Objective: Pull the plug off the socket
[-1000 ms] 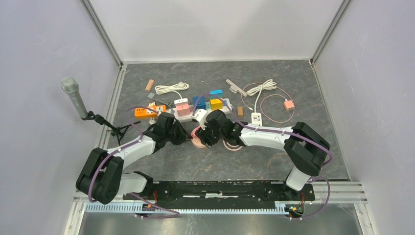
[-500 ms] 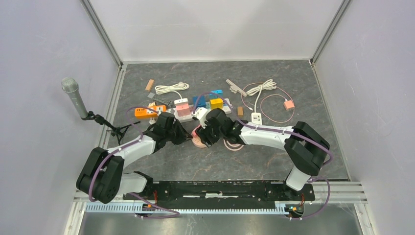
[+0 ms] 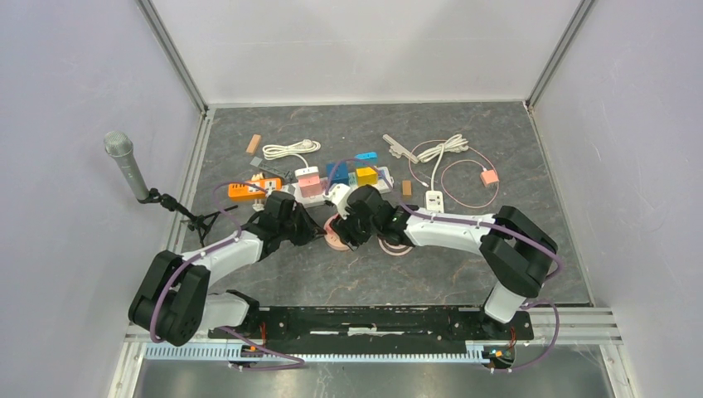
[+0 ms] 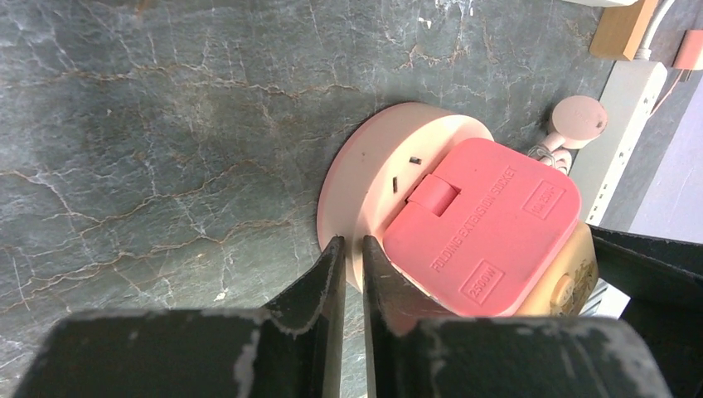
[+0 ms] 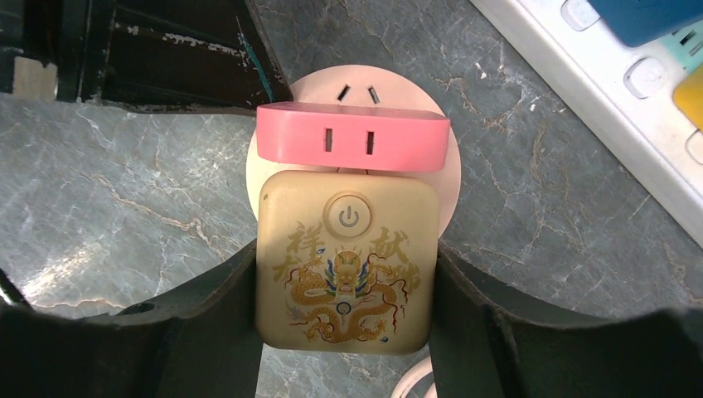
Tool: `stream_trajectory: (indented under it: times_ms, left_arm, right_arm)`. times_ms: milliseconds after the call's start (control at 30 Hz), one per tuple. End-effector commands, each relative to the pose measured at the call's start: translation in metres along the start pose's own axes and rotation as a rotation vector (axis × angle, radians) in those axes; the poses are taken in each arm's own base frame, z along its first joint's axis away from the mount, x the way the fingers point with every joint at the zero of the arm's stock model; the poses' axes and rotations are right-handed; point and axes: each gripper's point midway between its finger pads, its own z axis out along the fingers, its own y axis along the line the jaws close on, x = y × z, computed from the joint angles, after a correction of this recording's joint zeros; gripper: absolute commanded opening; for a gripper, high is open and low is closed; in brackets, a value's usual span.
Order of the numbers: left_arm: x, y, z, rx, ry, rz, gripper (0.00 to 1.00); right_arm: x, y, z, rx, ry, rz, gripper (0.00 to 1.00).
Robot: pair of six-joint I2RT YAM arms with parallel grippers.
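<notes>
1. Grey marble table [image 3: 464,274], seen from above.
2. Left arm [image 3: 220,249] reaches to the centre from 7 o'clock. Left claw [image 4: 348,249] is pressed together, holding nothing, with its tips at the disc's rim.
3. Right arm [image 3: 452,228] reaches in from 4 o'clock. Right claw [image 5: 344,274] is clamped on the plug, one finger on each side.
4. White power strip [image 5: 597,75] lies at 1 o'clock from the disc.
5. Pale pink round disc [image 4: 373,170] lies flat at the table's centre.
6. Pink block [image 4: 485,232], marked as a folding extension socket, sits on the disc.
7. Beige plug [image 5: 344,290], bearing a dragon picture and a power button, touches the block from 6 o'clock in the right wrist view.
</notes>
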Motion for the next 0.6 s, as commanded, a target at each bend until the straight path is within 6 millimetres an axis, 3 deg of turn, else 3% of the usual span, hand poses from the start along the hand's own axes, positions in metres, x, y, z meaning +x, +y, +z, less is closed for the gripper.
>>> stream_trajectory:
  times_ms: [0, 267, 467, 567]
  left_arm:
    - [0.040, 0.048, -0.001, -0.155, 0.131, -0.004, 0.19]
    - [0.043, 0.054, 0.001, -0.180, 0.141, 0.000, 0.18]
    - [0.041, 0.053, 0.001, -0.177, 0.140, 0.007, 0.18]
    - [0.041, 0.054, 0.002, -0.179, 0.142, 0.014, 0.18]
  right_arm:
    - [-0.015, 0.031, 0.007, -0.069, -0.036, -0.069, 0.00]
    - [-0.043, 0.036, -0.008, -0.228, -0.167, 0.125, 0.00]
    - [-0.018, 0.033, 0.006, -0.080, -0.045, -0.042, 0.00]
    - [-0.021, 0.032, 0.005, -0.064, -0.042, -0.067, 0.00]
